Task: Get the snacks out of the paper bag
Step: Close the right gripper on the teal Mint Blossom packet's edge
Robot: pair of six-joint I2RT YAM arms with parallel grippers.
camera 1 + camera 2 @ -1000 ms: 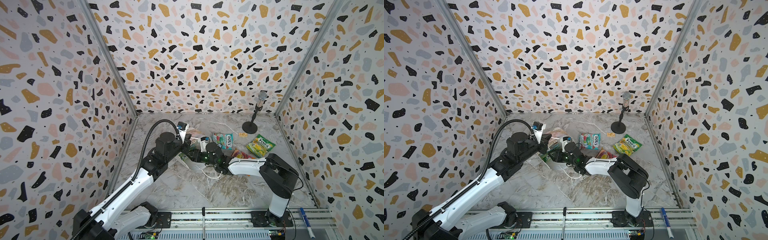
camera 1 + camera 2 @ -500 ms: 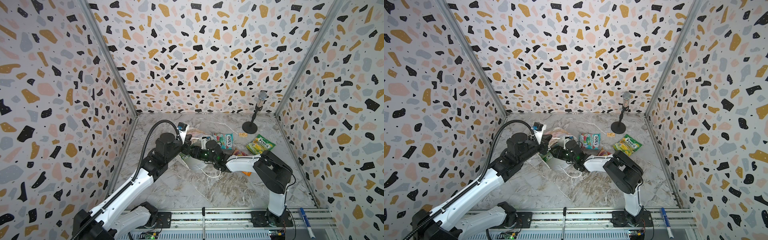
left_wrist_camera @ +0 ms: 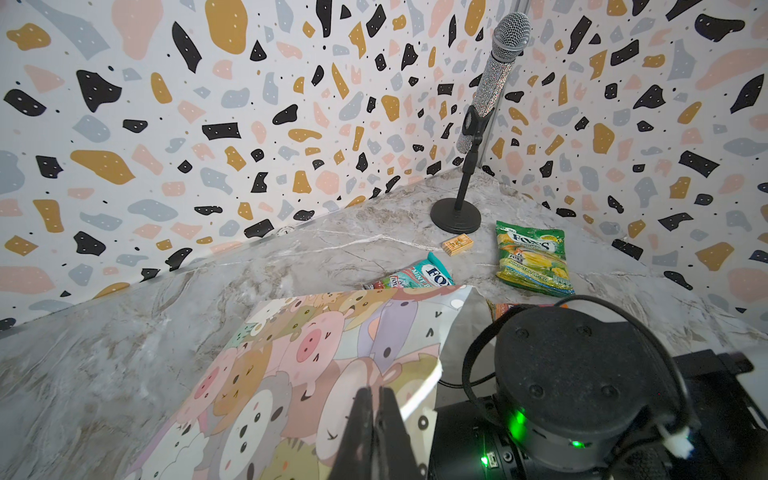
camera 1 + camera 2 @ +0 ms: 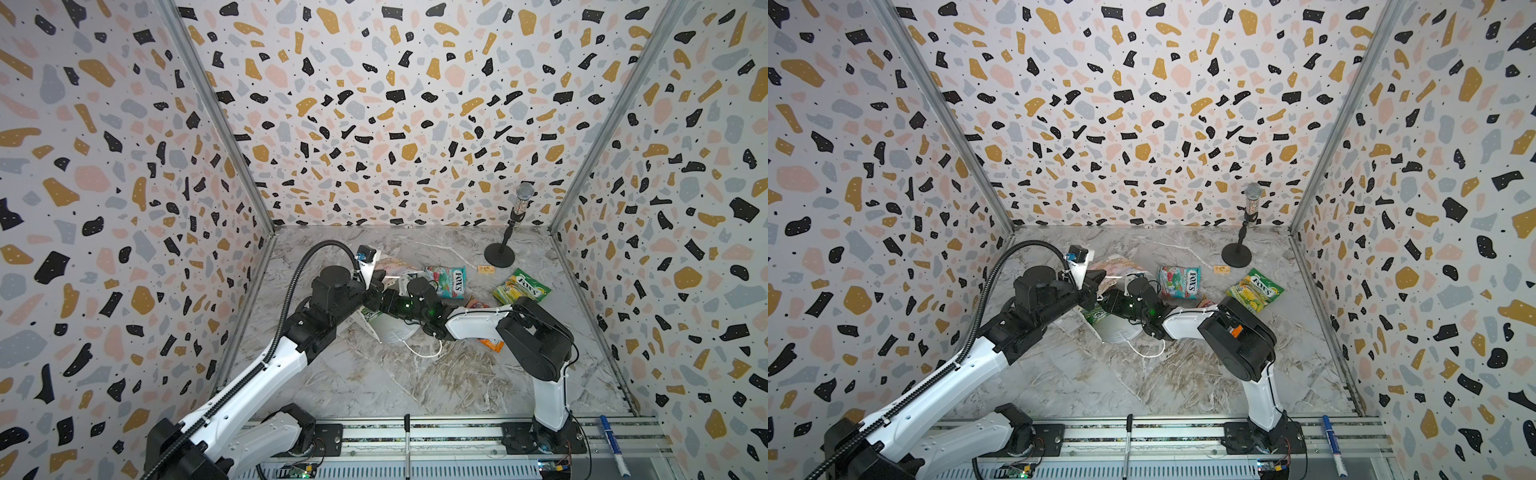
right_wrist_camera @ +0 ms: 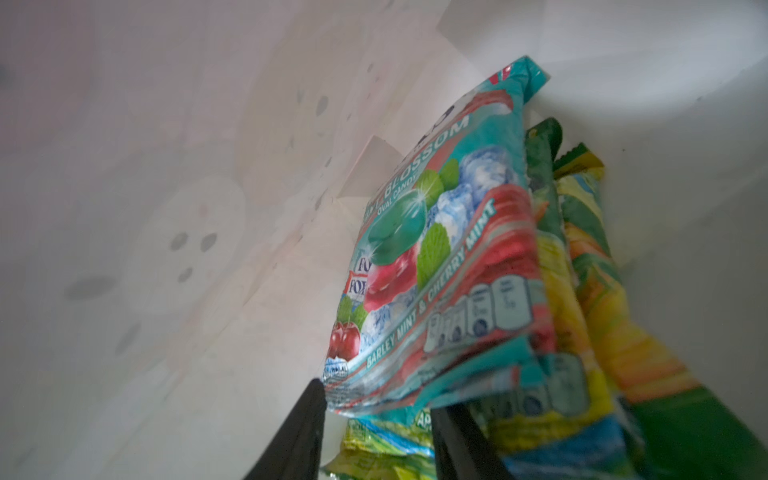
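Note:
The paper bag [image 4: 390, 331] [image 4: 1120, 332] lies on its side mid-table, with its colourful side [image 3: 291, 365] up. My left gripper [image 4: 377, 286] [image 3: 377, 415] is shut on that side's rim and holds the mouth up. My right gripper [image 5: 382, 436] is inside the bag and open. The lower edge of a teal-red snack [image 5: 449, 249] lies between its fingertips, and green-yellow snacks [image 5: 582, 299] stand behind it. Outside the bag lie a teal-red snack [image 4: 446, 280] [image 4: 1179, 282], a green-yellow one [image 4: 521, 289] [image 4: 1256, 291] and an orange one [image 4: 491, 343] partly under my right arm.
A microphone on a round stand [image 4: 509, 232] [image 3: 486, 104] is at the back right. A small orange box [image 4: 485, 270] [image 3: 456, 244] lies beside it. The bag's white cord handle [image 4: 422, 353] trails forward. A marker pen [image 4: 611, 442] rests on the front rail. Patterned walls close three sides.
My right arm has slid a little to the left, carrying its gripper deeper into the bag. The left arm and the bag's rim have stayed put.

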